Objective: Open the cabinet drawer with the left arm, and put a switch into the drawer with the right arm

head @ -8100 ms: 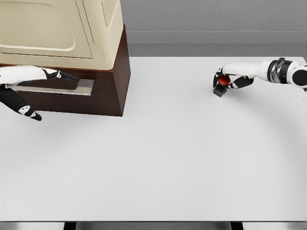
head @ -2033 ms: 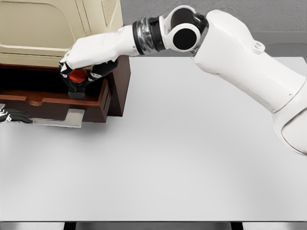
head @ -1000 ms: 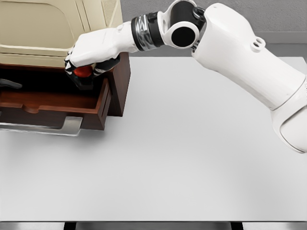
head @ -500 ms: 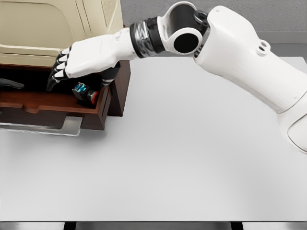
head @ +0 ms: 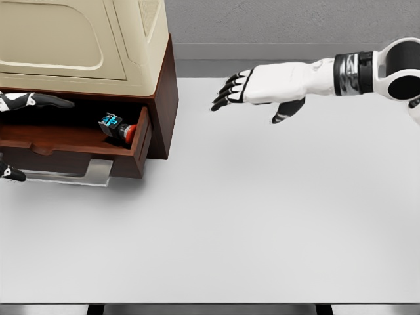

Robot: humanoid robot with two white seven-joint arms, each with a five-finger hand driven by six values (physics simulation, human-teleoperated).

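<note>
Right hand (head: 259, 88) hangs above the table (head: 262, 216) near its far edge, a little right of the middle, fingers stretched out flat and apart with the dark tips aimed toward the cabinet (head: 85, 72); it holds nothing. Its white forearm runs off to the picture's right edge, ending in a dark-banded wrist joint.

Only scraps of the left hand (head: 29, 100) show at the picture's left edge: a white segment with a dark fingertip lies over the drawer's dark opening, and another small dark-and-white tip shows lower, beside the drawer front. Whether those fingers are spread or curled cannot be told.

On the table's far left corner stands the cabinet, cream-coloured above and dark brown wood below. Its drawer (head: 79, 146) is pulled out toward the camera, with a flat metal handle (head: 85, 174) along the lower front.

Inside the drawer, in its right end and just beside the right wall, lies the switch (head: 118, 126). It is tipped on its side, a dark body with a teal mark facing up and left, and the red button pointing toward the drawer's right wall. Neither hand touches it.
</note>
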